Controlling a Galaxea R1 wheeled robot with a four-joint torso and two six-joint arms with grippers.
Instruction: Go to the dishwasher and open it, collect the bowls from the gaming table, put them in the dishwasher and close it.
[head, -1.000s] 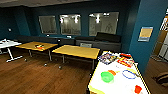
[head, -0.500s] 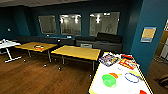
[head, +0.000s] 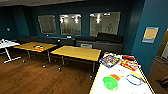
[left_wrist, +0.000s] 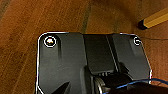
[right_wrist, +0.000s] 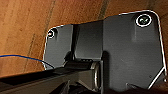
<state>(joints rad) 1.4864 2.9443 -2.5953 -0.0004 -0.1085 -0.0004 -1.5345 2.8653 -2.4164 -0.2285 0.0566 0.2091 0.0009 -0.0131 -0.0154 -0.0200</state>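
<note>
Gaming table (head: 102, 75) is seen at 4–5 o'clock in head view, white top lit, yellow edge. Plain yellow tables (head: 76, 53) are sat at 12 and 10 o'clock, the nearer one close beside it. Green bowl (head: 110, 82) is lying on the white top near its close end, orange bowl (head: 115, 77) just beside it at 1 o'clock; blue ring (head: 133, 79) at 3 o'clock is not a target. Bowls judged not yet collected; loading and closing judged outstanding. Dishwasher state can't be judged. Wrist views: wood floor (left_wrist: 22, 30) under both arms; pincer state cannot be told, L or R.

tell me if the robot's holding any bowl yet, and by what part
It cannot be told: neither wrist view shows fingers. The green bowl sits on the white table.
</note>
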